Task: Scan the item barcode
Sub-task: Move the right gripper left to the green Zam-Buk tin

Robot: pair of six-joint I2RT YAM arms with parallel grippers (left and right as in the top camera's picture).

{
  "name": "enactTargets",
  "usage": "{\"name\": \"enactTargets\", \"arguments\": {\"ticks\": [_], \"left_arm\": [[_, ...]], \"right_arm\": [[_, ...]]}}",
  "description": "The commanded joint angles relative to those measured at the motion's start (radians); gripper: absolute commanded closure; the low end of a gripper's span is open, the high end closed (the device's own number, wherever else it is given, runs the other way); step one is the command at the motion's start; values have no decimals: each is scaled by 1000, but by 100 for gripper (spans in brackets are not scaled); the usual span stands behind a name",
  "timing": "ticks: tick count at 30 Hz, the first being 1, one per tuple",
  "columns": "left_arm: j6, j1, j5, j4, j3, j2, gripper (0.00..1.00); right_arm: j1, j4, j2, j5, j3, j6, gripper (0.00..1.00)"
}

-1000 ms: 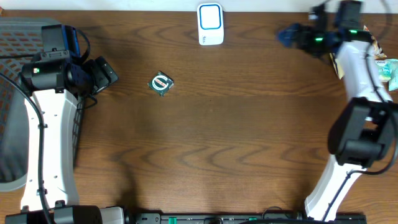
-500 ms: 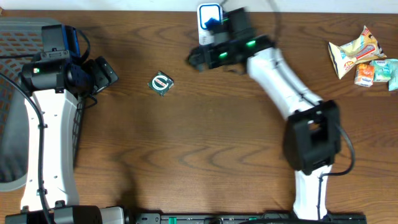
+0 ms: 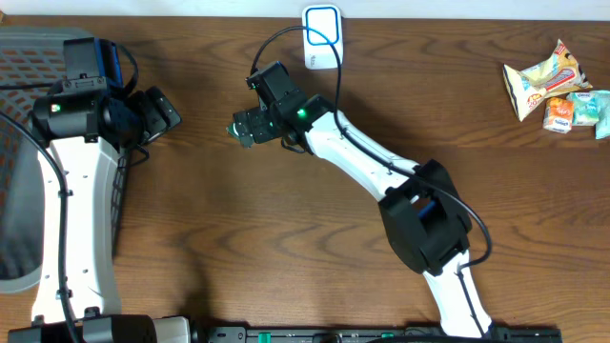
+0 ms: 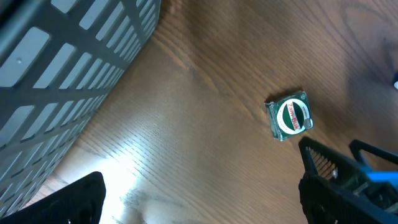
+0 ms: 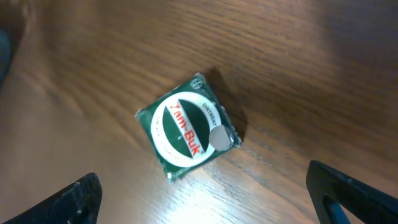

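A brown wooden table (image 3: 286, 248) fills the overhead view; a grey mesh basket (image 3: 14, 191) sits at its left edge, and the left wrist view shows the basket's slatted wall close by. The white left arm (image 3: 71, 200) stands beside the basket; the left jaws are spread wide, one finger (image 4: 68, 199) low at the left of that view and the other (image 4: 336, 180) low at the right, with bare wood between them. The white right arm (image 3: 381, 167) reaches from the near edge diagonally toward the far left; the right jaws hang wide apart over the task's thing, gripping nothing, their dark fingertips (image 5: 74, 199) at the two lower corners of the right wrist view. A white scanner (image 3: 323, 36) with a blue outline stands at the far edge, near the middle; a cluster of snack packets (image 3: 558, 86) lies at the far right, well apart from everything else. The green square packet (image 5: 186, 127) with a round white Zam-Buk label lies flat on the wood, label up, left of centre; overhead it is partly covered by the right jaws.
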Motion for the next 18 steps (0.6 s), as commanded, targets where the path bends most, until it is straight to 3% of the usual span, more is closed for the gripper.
{"name": "enactTargets", "arguments": {"ticks": [1, 6, 14, 18], "left_arm": [[-9, 2, -6, -2, 7, 0, 2], [-9, 2, -6, -2, 7, 0, 2], [-9, 2, -6, -2, 7, 0, 2], [-9, 2, -6, -2, 7, 0, 2]], "right_arm": [[23, 29, 50, 37, 5, 188, 1], [54, 128, 100, 50, 5, 151, 1], [50, 202, 107, 172, 5, -319, 1], [30, 193, 108, 159, 5, -397, 1]]}}
